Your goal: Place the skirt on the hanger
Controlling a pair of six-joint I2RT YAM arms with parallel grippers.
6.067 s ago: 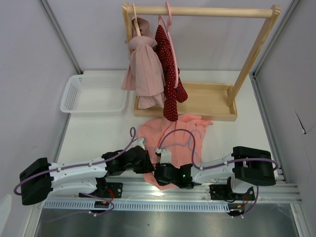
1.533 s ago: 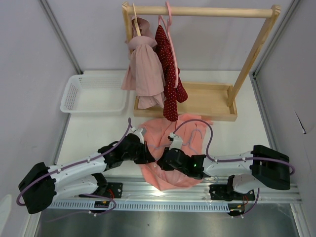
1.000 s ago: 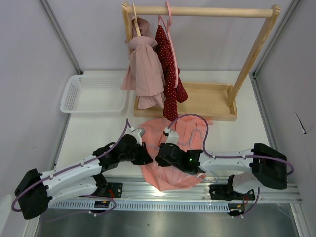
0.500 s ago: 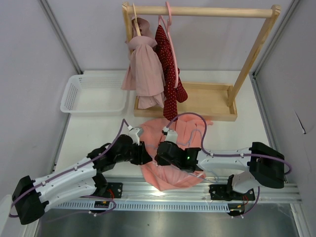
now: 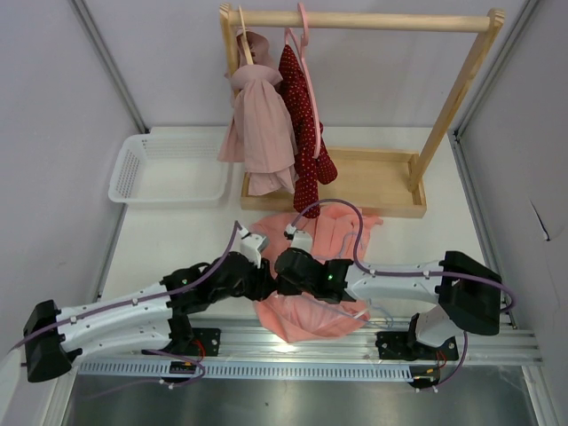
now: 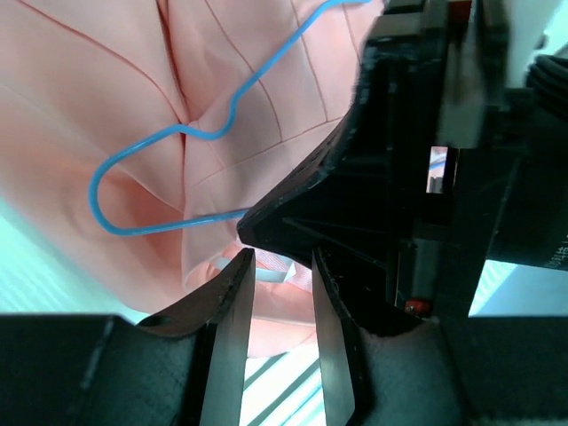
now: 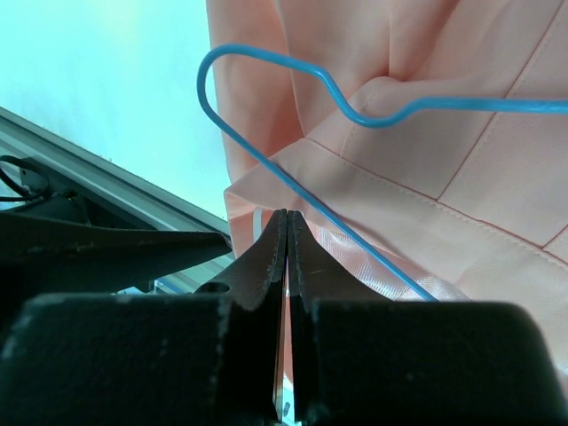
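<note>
Left gripper point(image 6: 282, 257) has spread since a second ago, jaws parted and empty at the skirt's point(image 5: 306, 317) left edge beside the hanger's shoulder end; right gripper point(image 7: 287, 217) pressed fully shut at the hem.

The left claw point(image 6: 282, 262) has opened a little and slid in close beside the right claw point(image 7: 286, 222) over the skirt point(image 5: 311, 315)

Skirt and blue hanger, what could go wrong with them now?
The left fingers are apart, so the skirt at their tips could slip away. The hanger only lies loose on the skirt; tugging the cloth might slide it off. The left arm and right arm crowd together and could bump.
</note>
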